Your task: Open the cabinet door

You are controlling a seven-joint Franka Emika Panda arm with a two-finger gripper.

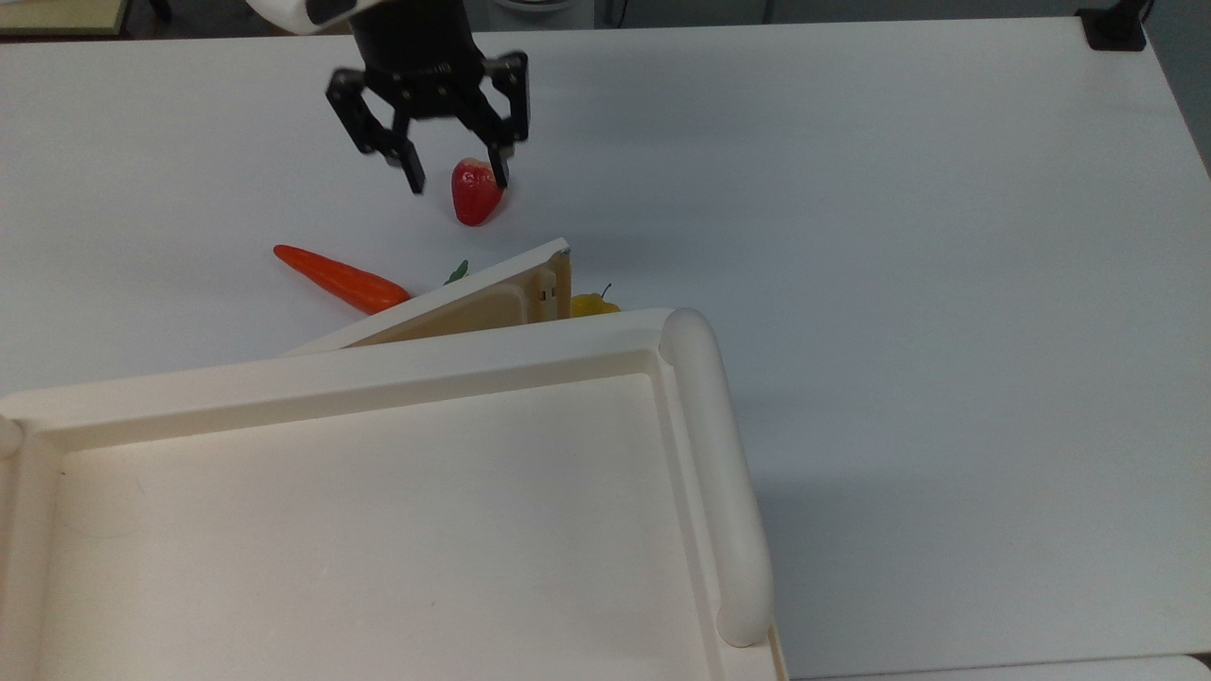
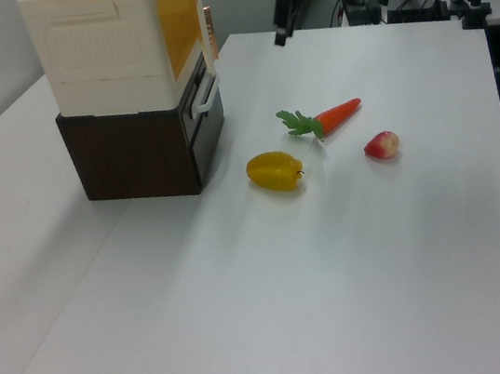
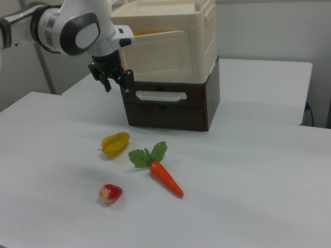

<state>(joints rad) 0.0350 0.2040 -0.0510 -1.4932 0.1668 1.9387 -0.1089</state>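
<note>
The cabinet door (image 1: pixel 492 301) is a cream panel with a tan inner face, and it stands ajar, swung out from the cream cabinet (image 2: pixel 98 50). In the left view the cabinet door (image 2: pixel 203 20) appears edge-on beside the orange interior. The right view shows the cabinet door (image 3: pixel 155 54) from its cream outside. My gripper (image 1: pixel 458 183) is open and holds nothing. It hangs clear of the door's free edge, above the table near a red fruit (image 1: pixel 476 194). In the right view my gripper (image 3: pixel 115 80) sits just left of the door.
The cabinet's tray-like top (image 1: pixel 473 364) with a rounded rail (image 1: pixel 719 473) fills the top view's lower left. Beneath is a dark brown drawer unit (image 3: pixel 170 106) with a white handle. A carrot (image 2: pixel 334 116), a yellow fruit (image 2: pixel 275 171) and the red fruit (image 2: pixel 381 145) lie on the white table.
</note>
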